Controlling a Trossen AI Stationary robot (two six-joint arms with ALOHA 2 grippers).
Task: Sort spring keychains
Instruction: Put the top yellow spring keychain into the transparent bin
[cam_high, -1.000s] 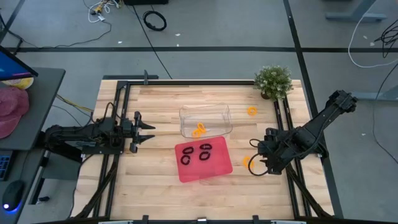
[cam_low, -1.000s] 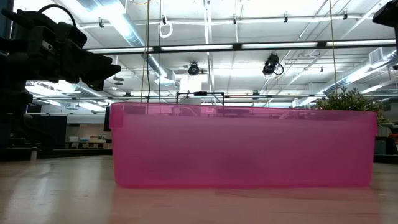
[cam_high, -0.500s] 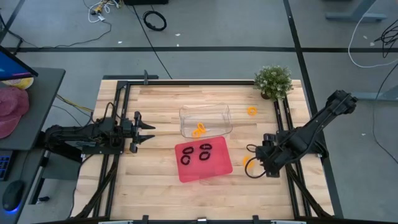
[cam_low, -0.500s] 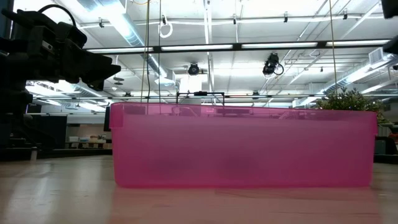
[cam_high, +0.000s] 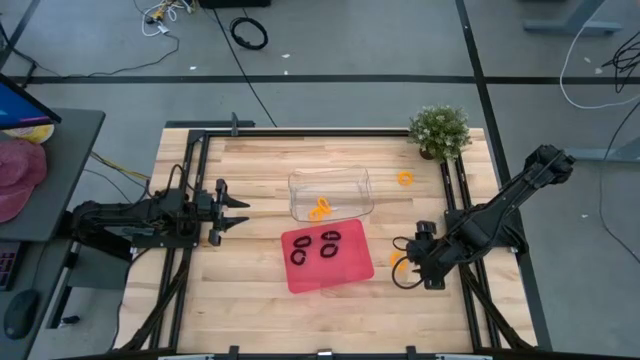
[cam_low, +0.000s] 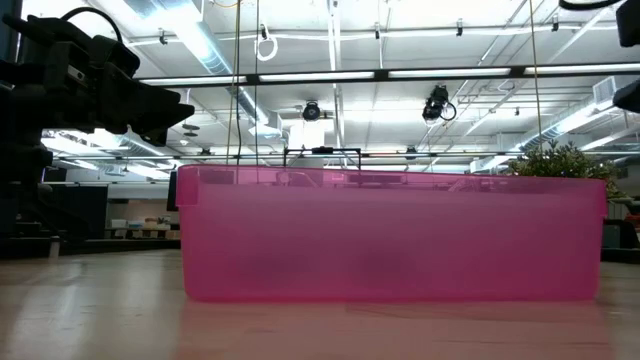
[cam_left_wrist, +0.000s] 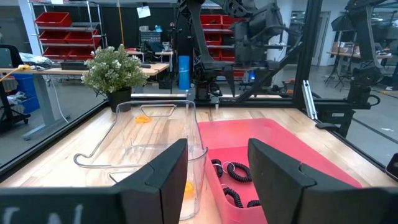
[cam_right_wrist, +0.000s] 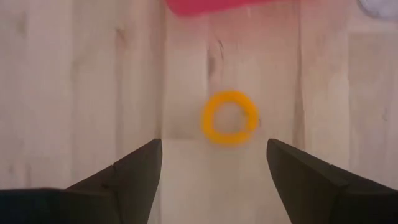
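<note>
Counter (cam_high: 250, 300) of pale wood carries everything we see here. Near its middle stands a red tray (cam_high: 345, 272), and in it we count black spring keychains (cam_high: 330, 239); from above four dark coils show. Touching the tray's far side is a clear bin (cam_high: 300, 205), with orange spring keychains (cam_high: 320, 209) lying together inside it near its left half. One more orange keychain (cam_high: 405, 179) lies alone on the wood, just beside the potted plant (cam_high: 439, 130) at the far right corner.

The right pincer (cam_high: 400, 268) hangs just right of the red tray, its fingers spread wide and holding nothing. Directly under it lies another orange ring (cam_right_wrist: 230, 117), which in the wrist view sits flat on the boards between the two dark fingers (cam_right_wrist: 134, 171) without touching either; the tray's red edge shows just beyond it.

The left pincer (cam_high: 236, 213) waits at the left side of the counter, well apart from both containers, pointing toward them. Its fingers (cam_left_wrist: 165, 168) stand partly apart with nothing between them; past them we see the clear bin and the red tray side by side.

From counter height, the tray's pink wall (cam_low: 390, 235) fills the middle, hiding its contents.
</note>
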